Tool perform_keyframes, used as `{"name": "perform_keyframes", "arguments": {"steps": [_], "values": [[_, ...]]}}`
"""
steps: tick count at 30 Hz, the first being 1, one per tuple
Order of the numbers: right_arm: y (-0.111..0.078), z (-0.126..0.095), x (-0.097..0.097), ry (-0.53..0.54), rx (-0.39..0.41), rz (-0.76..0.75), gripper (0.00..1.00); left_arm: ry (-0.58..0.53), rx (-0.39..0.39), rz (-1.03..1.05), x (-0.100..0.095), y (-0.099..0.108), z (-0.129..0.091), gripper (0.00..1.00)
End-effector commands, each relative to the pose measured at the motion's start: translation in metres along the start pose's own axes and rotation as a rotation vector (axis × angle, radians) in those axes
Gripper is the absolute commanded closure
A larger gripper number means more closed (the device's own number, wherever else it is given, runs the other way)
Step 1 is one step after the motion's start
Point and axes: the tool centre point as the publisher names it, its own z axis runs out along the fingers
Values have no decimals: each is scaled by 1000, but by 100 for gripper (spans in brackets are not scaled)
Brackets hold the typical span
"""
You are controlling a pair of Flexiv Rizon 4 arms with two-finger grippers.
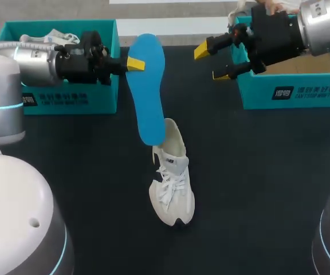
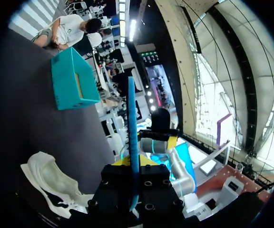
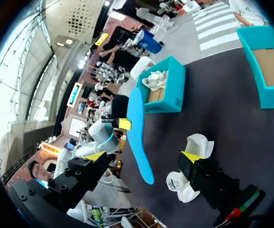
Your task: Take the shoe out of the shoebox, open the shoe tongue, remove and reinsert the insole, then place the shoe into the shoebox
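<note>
One blue foam insole point(image 1: 146, 91) is pinched by its edge in the left jaws, long axis hanging below them, its lower tip near the heel opening of the white lace-up sneaker point(image 1: 173, 189) on the dark bench point(image 1: 256, 172). Right jaws, spread, hover farther off.

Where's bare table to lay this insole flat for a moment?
Two bare patches of table: one between the shoe and the right shoebox, one between the shoe and the left shoebox. Crowded: the middle strip, where the insole hangs from the left end effector over the shoe's heel, with the open right end effector close by.
</note>
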Motion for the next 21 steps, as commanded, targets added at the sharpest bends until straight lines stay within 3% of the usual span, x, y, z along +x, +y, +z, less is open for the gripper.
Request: {"name": "perform_keyframes", "arguments": {"steps": [1, 2, 7, 14, 21], "values": [[-6, 14, 14, -360, -47, -45, 0, 34, -1, -195, -8, 3, 1, 100], [-7, 17, 15, -383, -47, -54, 0, 46, 30, -212, -10, 3, 0, 100], [-11, 28, 24, -503, -50, -75, 0, 57, 34, -316, -14, 0, 1, 100], [-9, 43, 35, -666, 49, -118, 0, 9, -17, -317, -15, -2, 14, 100], [-5, 55, 41, -757, 86, -147, 0, 8, -27, -293, -14, -2, 24, 100]]}}
